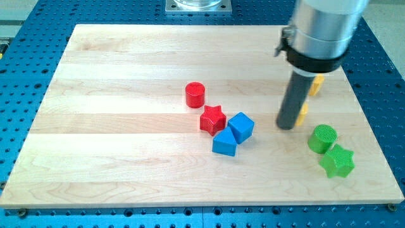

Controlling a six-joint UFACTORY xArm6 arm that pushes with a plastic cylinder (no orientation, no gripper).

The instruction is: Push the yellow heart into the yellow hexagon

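My tip (286, 125) rests on the board at the view's right. Two yellow blocks are mostly hidden behind the rod. One yellow block (304, 113) shows only as a sliver right beside the tip, on its right, apparently touching the rod. The other yellow block (316, 85) peeks out higher up, to the right of the rod. I cannot tell which is the heart and which is the hexagon. The two slivers are a short gap apart.
A green cylinder (323, 138) and a green star (337, 161) lie below right of the tip. Two blue blocks (240, 126) (224, 143), a red star (212, 119) and a red cylinder (195, 95) lie to its left. The board's right edge (370, 120) is close.
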